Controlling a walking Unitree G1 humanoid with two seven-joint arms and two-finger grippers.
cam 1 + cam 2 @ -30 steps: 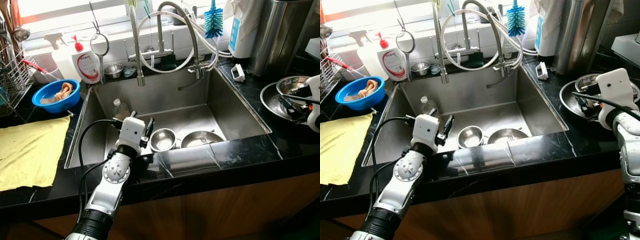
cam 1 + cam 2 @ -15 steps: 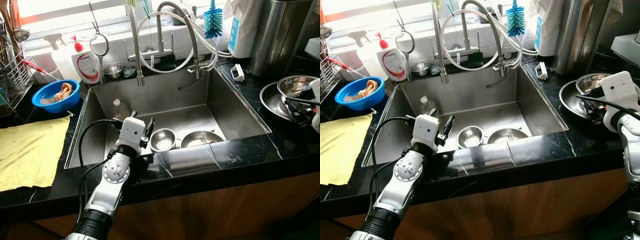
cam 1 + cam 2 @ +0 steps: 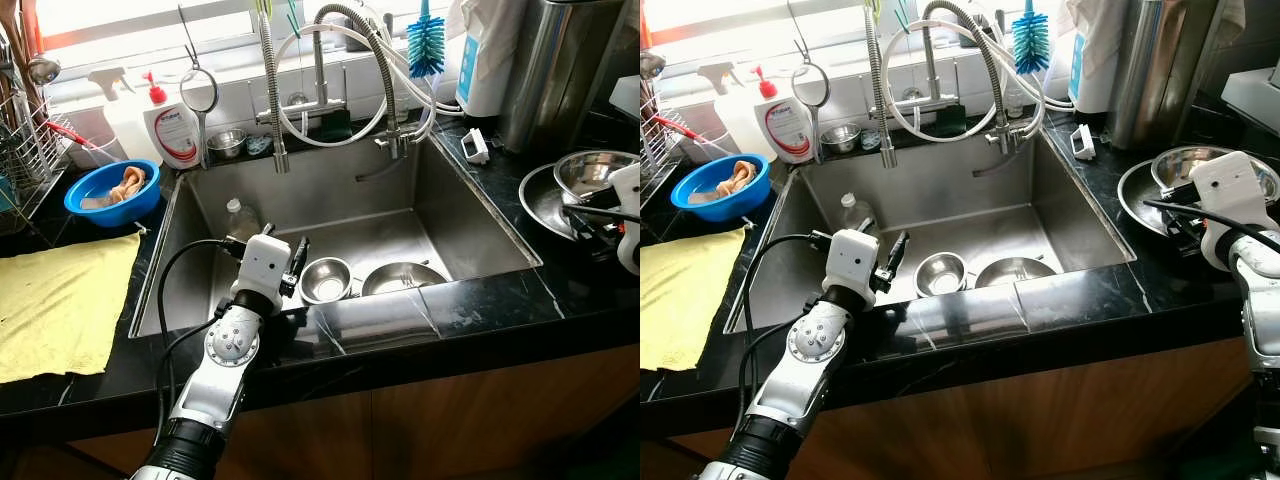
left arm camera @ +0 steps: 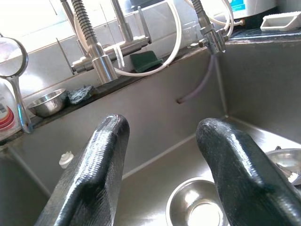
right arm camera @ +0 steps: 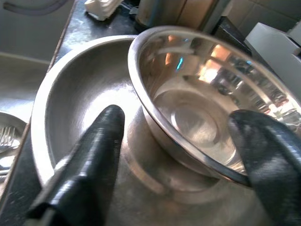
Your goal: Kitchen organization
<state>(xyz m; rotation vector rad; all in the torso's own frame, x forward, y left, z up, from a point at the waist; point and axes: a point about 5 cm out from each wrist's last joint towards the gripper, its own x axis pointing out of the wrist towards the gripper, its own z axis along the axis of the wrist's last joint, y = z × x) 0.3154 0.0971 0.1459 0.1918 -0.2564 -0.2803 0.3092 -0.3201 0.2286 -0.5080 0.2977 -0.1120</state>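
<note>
In the sink (image 3: pixel 470 215), my left gripper (image 3: pixel 285 240) hangs open just inside the front wall with nothing between its fingers (image 4: pixel 106 155). A small steel bowl (image 3: pixel 326 279) lies just to its right on the sink floor, and a steel dish with cutlery (image 3: pixel 403 276) lies beside that. On the right counter a small steel bowl (image 5: pixel 211 108) sits inside a wide steel bowl (image 5: pixel 89 99). My right gripper (image 5: pixel 176 122) is open low over them. One finger (image 5: pixel 101 141) is inside the wide bowl, the other inside the small bowl.
A plastic bottle (image 3: pixel 240 217) lies in the sink's back left corner. Tap hoses (image 3: pixel 330 70) arch over the sink. A blue bowl (image 3: pixel 112 188), a soap bottle (image 3: pixel 175 125) and a yellow cloth (image 3: pixel 60 300) are on the left counter. A tall steel canister (image 3: pixel 560 65) stands at the back right.
The right gripper has shifted slightly over the steel bowls, out to the right and then back. The left arm has not moved.
</note>
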